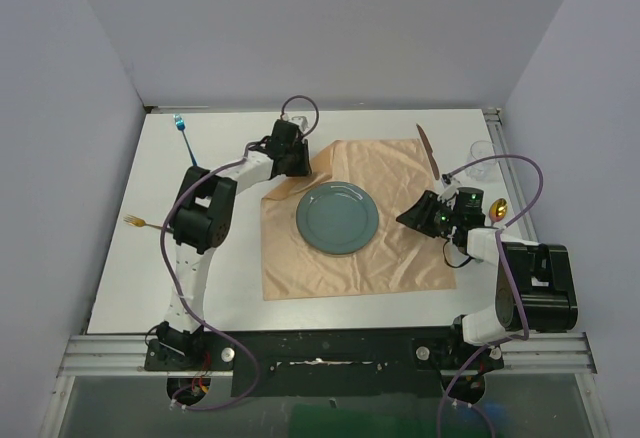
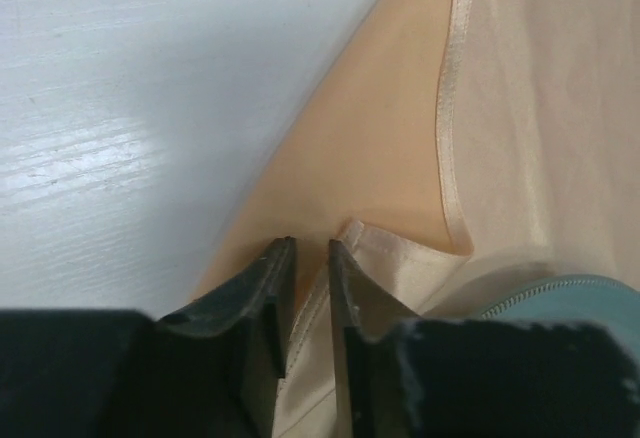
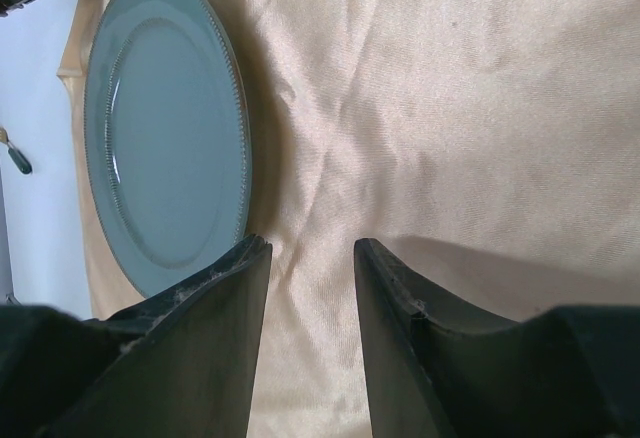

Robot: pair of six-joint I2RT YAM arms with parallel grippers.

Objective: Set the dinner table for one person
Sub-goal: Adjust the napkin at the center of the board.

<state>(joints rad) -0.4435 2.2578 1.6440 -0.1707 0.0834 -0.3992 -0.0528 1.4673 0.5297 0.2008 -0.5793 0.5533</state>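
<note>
The white dinner table (image 1: 125, 283) carries a peach-orange cloth (image 1: 400, 253) with a teal plate (image 1: 337, 217) in its middle. The cloth's far-left corner is folded over. My left gripper (image 1: 291, 164) is at that fold. In the left wrist view the gripper (image 2: 310, 248) is slightly open over the cloth's hemmed edge (image 2: 352, 238), with the plate's rim (image 2: 590, 303) at the lower right. My right gripper (image 1: 414, 216) is open and empty just above the cloth (image 3: 450, 108), right of the plate (image 3: 165, 128). In the right wrist view its jaws (image 3: 312, 246) stand apart with only cloth between them.
A gold fork (image 1: 135, 222) and a blue-handled utensil (image 1: 183, 130) lie on the table's left side. A brown utensil (image 1: 428, 148) lies at the cloth's far-right corner. A clear glass (image 1: 482, 152) and a gold spoon (image 1: 498, 210) are at the right edge. Walls enclose the table.
</note>
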